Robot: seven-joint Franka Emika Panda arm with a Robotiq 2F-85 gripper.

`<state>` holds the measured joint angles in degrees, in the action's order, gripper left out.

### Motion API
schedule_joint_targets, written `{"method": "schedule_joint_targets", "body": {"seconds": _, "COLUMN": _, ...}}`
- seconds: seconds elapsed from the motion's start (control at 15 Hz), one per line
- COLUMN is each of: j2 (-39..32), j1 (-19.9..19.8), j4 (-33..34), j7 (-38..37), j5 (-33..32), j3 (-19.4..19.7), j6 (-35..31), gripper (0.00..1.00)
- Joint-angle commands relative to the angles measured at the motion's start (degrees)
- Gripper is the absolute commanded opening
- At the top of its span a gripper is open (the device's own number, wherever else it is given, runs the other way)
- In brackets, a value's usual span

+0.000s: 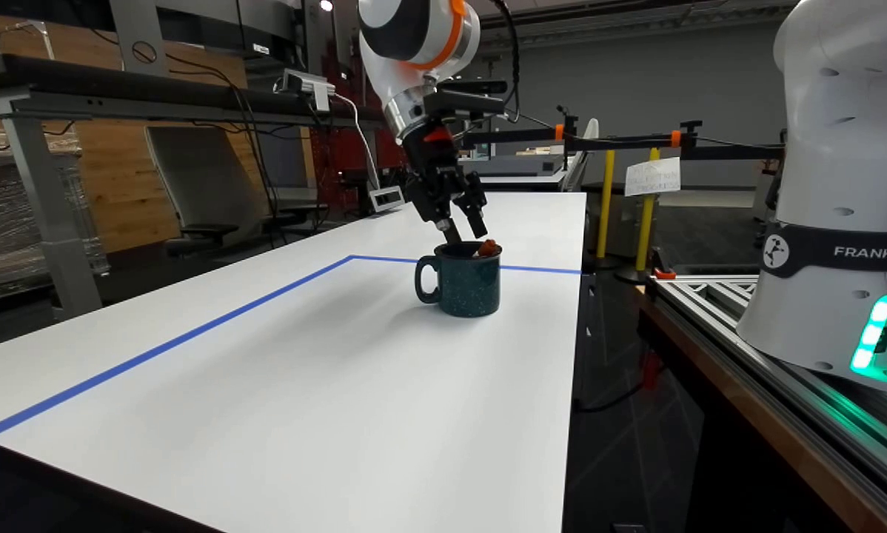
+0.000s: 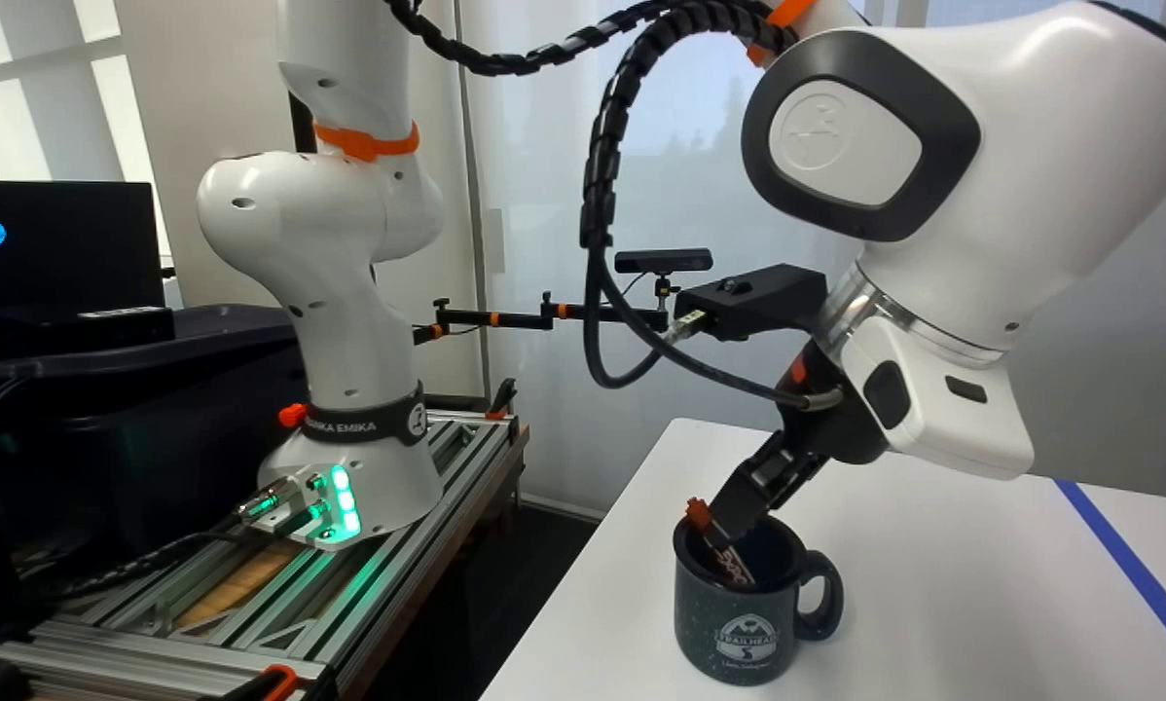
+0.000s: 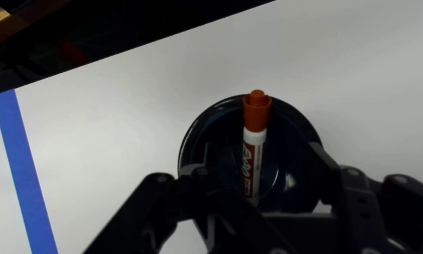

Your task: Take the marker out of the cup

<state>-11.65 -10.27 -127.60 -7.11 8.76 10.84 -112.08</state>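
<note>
Over the mug (image 1: 472,290), the gripper (image 1: 465,234) hangs at a slant, jaws apart, nothing pinched as far as I can tell. Left to right in the wrist view it goes finger (image 3: 188,190), marker (image 3: 253,155), finger (image 3: 356,197), so the line-up looks decent to me. Marker's leaning inside the mug, cap (image 1: 488,248) up at the rim. Can't tell how deep the fingertips sit next to it. If I were driving, I'd go a touch lower, close gently on the barrel (image 3: 251,173) just under the cap, and lift along its lean so the mug doesn't get dragged.

Materials, same direction in an exterior view: flat matte blue tape (image 1: 163,346) on a smooth white table (image 1: 340,414), then the mug's loop handle (image 1: 429,297), its squat speckled dark-teal body, glossy like enamel or ceramic, then the flared orange-red cap. Round barrel, probably slick plastic, so it could roll in the grip.
</note>
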Motion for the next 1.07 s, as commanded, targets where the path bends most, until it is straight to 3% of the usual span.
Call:
{"method": "schedule_joint_targets", "body": {"seconds": 0.0, "j2": -0.4, "j1": -0.5, "j4": 0.3, "j7": 2.0, "j5": 0.3, "j3": -0.1, "j6": 0.7, "gripper": 0.33}}
{"method": "schedule_joint_targets", "body": {"seconds": 0.2, "j2": -1.0, "j1": -0.6, "j4": 0.3, "j7": 2.8, "j5": 0.2, "j3": -0.2, "j6": 0.5, "gripper": 0.28}}
{"method": "schedule_joint_targets", "body": {"seconds": 0.53, "j2": -2.6, "j1": -0.7, "j4": 0.4, "j7": 4.4, "j5": 0.6, "j3": -0.4, "j6": 0.3, "gripper": 0.40}}
{"method": "schedule_joint_targets", "body": {"seconds": 0.8, "j2": -3.9, "j1": -0.9, "j4": 0.7, "j7": 5.5, "j5": 0.9, "j3": -0.5, "j6": 0.1, "gripper": 0.35}}
{"method": "schedule_joint_targets", "body": {"seconds": 0.93, "j2": -4.7, "j1": -1.0, "j4": 0.9, "j7": 6.2, "j5": 1.1, "j3": -0.6, "j6": -0.1, "gripper": 0.29}}
{"method": "schedule_joint_targets", "body": {"seconds": 1.0, "j2": -5.1, "j1": -1.1, "j4": 1.0, "j7": 7.6, "j5": 1.4, "j3": -0.8, "j6": -0.1, "gripper": 0.20}}
